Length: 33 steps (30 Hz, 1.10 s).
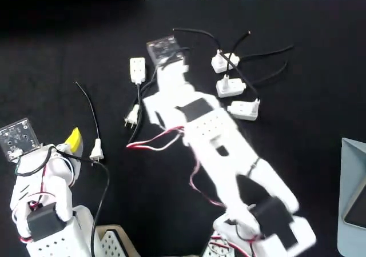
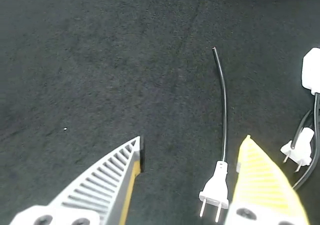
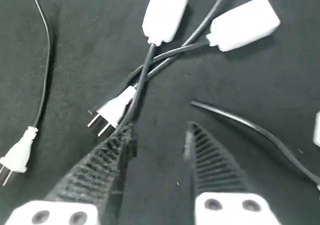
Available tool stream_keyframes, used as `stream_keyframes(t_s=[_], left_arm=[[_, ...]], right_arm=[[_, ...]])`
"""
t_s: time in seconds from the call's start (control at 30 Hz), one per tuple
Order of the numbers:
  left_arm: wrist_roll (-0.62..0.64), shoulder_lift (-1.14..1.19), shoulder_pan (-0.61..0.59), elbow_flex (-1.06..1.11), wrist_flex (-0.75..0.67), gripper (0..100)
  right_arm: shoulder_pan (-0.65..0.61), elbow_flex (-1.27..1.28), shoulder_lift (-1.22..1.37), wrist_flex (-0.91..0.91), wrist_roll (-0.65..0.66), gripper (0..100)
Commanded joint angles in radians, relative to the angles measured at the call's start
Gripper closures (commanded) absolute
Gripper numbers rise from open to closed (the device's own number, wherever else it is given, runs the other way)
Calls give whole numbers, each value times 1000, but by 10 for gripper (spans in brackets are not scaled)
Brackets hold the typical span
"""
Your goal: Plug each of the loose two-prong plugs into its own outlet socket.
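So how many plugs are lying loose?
2 for sure: one plug beside the left pincer, another plug before the right pincer. The right arm may hide more.

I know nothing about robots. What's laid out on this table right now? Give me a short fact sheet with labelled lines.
Surface: black table
Left gripper: open, empty, beside a loose white plug
Right gripper: open, empty, just short of a second loose plug
Nearest socket: white outlet socket, its cord running past the second loose plug
Farther right: three white outlet pieces in a cluster, with black cords
Progress: neither loose plug is in a socket
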Motion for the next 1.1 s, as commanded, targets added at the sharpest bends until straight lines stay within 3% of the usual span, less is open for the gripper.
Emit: stream_keyframes(t_s=[0.0,0.27,0.67,0.93,1.07], left_arm=[[6,-3,-19,-8,-25,694],[8,-3,-85,-47,-25,694],[8,-3,-88,-19,-23,694],[8,-3,-88,-19,-23,694],[8,-3,-87,-19,-23,694]], right_arm=[[-77,-56,84,-89,-11,915],[-183,-120,108,-37,-91,877],[-184,-358,429,-25,-310,843],[-184,-441,582,-18,-359,843],[-183,-530,662,84,-371,839]])
